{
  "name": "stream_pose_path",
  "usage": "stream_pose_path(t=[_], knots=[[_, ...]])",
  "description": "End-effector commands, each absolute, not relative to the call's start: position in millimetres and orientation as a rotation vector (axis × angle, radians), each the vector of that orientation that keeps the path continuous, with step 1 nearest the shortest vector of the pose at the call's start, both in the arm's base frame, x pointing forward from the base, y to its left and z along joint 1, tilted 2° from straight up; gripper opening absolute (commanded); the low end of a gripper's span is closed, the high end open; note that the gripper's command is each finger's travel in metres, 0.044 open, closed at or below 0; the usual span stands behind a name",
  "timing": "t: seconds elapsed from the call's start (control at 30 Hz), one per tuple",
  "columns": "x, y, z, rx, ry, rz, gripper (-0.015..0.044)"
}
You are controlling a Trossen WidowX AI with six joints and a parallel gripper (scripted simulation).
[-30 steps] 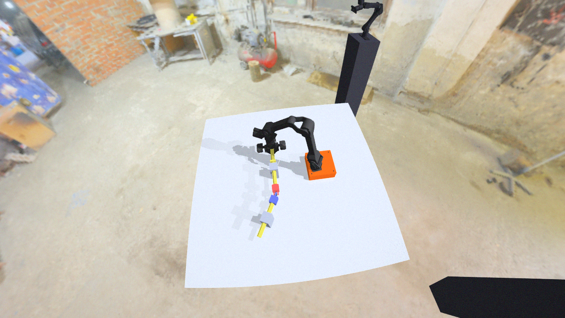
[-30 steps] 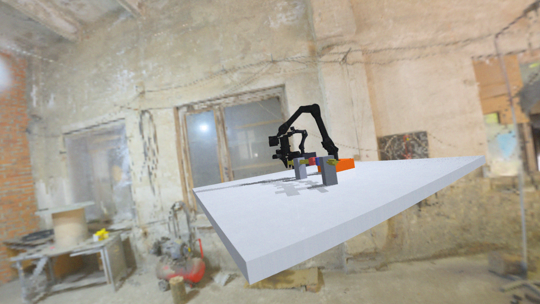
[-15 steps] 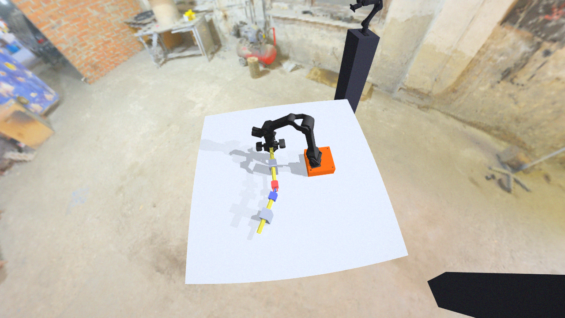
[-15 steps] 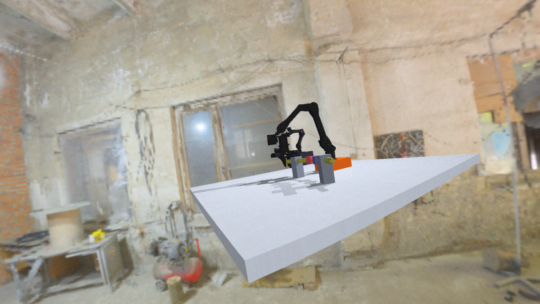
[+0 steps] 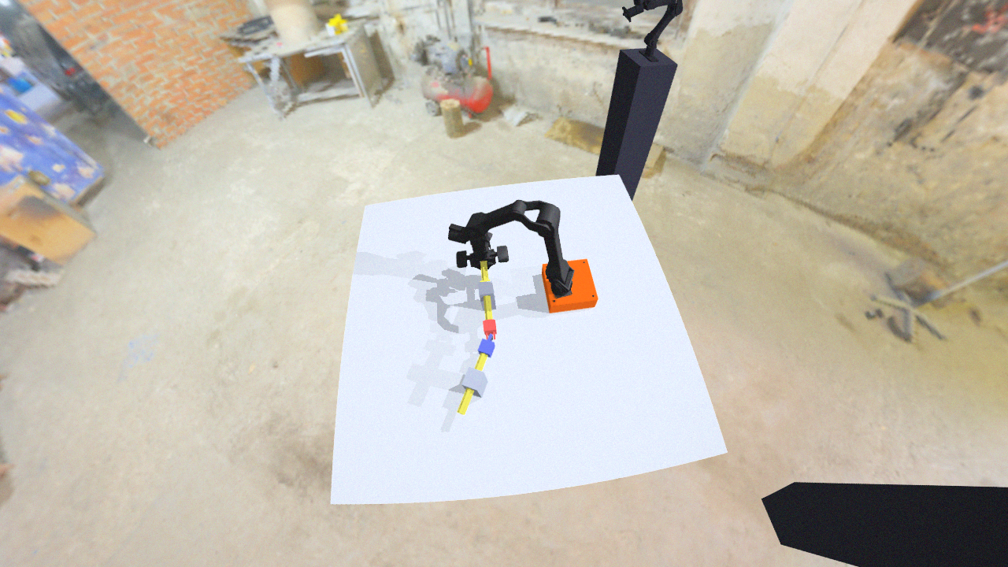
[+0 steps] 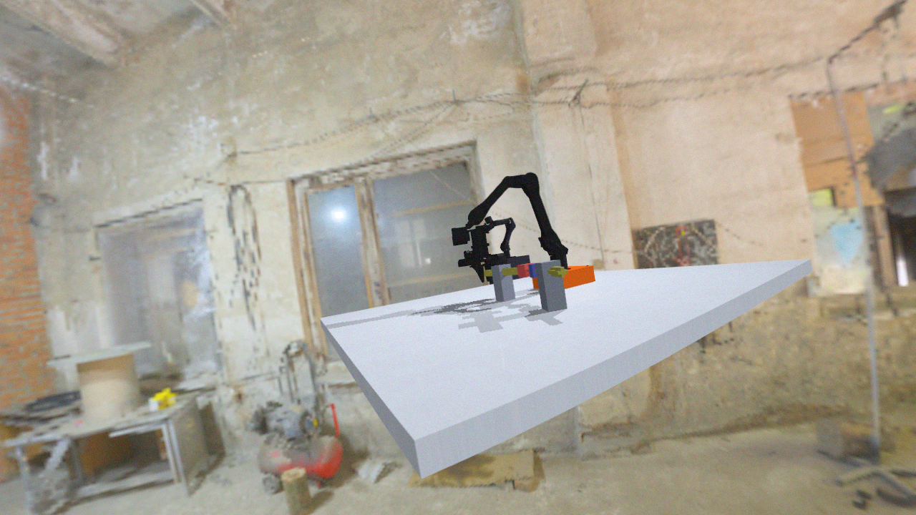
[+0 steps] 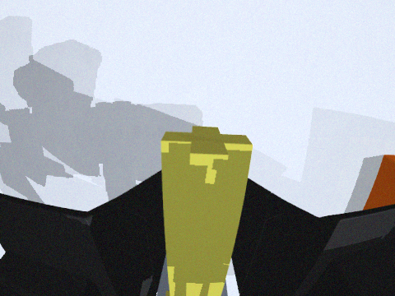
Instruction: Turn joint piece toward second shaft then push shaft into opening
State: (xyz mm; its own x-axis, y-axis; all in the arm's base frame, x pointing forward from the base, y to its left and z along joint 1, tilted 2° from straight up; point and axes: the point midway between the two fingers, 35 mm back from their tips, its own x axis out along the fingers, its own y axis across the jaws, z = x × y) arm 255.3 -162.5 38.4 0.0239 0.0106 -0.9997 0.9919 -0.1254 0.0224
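Observation:
My gripper (image 5: 483, 263) (image 6: 484, 275) (image 7: 199, 174) is shut on the outer end of the yellow second shaft (image 5: 487, 307) (image 6: 509, 271) (image 7: 197, 234), with a finger on each side. The shaft passes through the farther grey block (image 5: 487, 290) (image 6: 503, 286) and reaches the red joint piece (image 5: 490, 326) (image 6: 523, 270). No gap shows between them in the top view, but the depth inside the opening is hidden. The red piece is hinged to the blue piece (image 5: 486, 346) on the first yellow shaft (image 5: 464, 402) (image 6: 556, 272), held in the nearer grey block (image 5: 474, 381) (image 6: 552, 294). The shafts meet at an angle.
The orange arm base (image 5: 579, 298) (image 6: 580, 277) (image 7: 380, 187) stands to the right of the shafts in the top view. Both blocks stand on the white table (image 5: 598, 416) (image 6: 512, 378). A dark pillar (image 5: 638, 105) with another arm stands beyond the table's far edge.

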Motion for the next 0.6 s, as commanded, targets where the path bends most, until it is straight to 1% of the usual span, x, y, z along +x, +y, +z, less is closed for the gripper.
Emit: stream_pose_path(t=[0.0,0.4,0.57], knots=[[255.4,-162.5,38.5,1.320,1.141,-1.277,0.0119],[255.4,-162.5,38.5,1.320,1.141,-1.277,0.0434],[255.4,-162.5,38.5,1.320,1.141,-1.277,0.0440]])
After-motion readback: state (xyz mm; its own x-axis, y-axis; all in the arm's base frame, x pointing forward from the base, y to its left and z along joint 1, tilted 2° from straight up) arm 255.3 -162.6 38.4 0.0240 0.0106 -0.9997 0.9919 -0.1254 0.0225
